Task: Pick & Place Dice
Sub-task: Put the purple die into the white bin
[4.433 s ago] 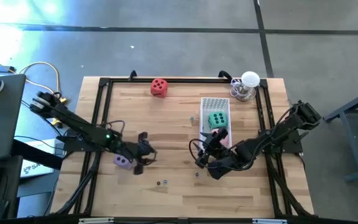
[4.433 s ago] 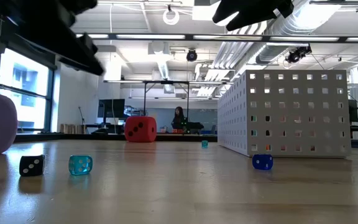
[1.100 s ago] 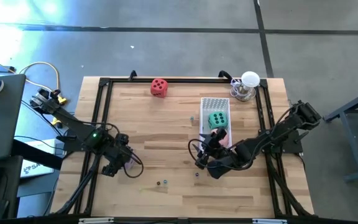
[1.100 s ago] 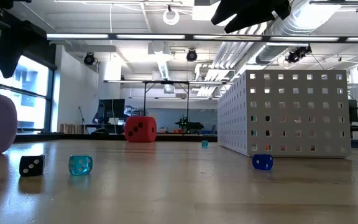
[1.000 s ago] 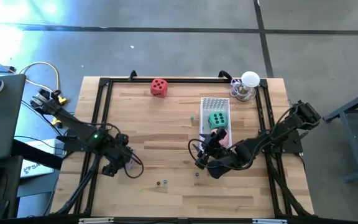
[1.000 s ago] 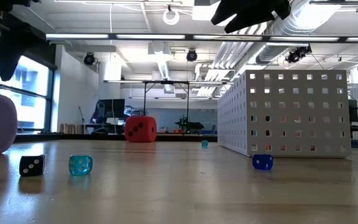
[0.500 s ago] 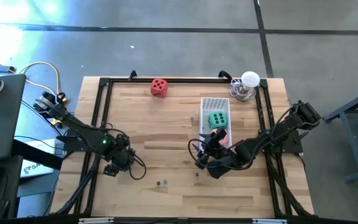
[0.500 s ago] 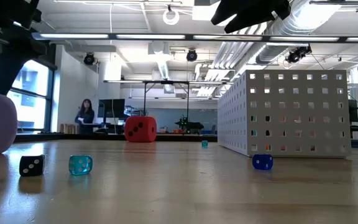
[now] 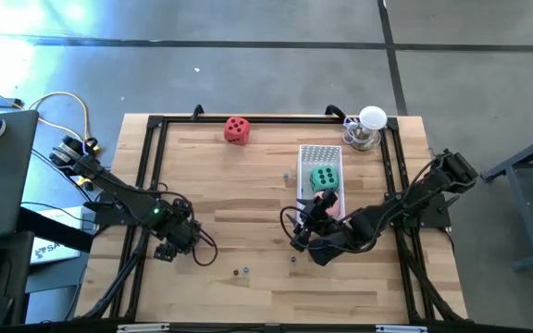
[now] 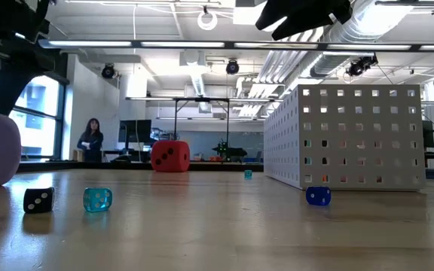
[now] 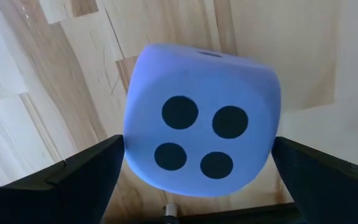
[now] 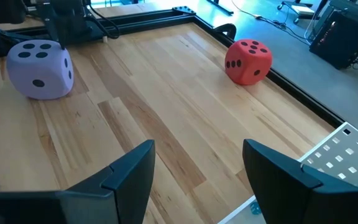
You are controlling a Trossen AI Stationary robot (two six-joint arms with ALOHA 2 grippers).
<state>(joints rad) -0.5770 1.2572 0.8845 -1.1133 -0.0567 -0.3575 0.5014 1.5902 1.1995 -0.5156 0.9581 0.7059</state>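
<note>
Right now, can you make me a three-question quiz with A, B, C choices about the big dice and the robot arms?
1. Where is the green die?
A. In the white box with holes
B. Beside the red die
C. Under the left arm

2. How many dots show on the purple die face turned toward the left arm's camera?
A. Two
B. Four
C. Six

3. How do the jaws of the left gripper stand?
A. Squeezed shut with nothing between them
B. Open, one on each side of the purple die
C. Holding the red die

Answers:
1. A, the high view shows the green die inside the white box.
2. B, the left wrist view shows four dark dots on that face.
3. B, the left wrist view shows a dark jaw on either side of the purple die, while the red die sits far off by the table's back edge.
</note>
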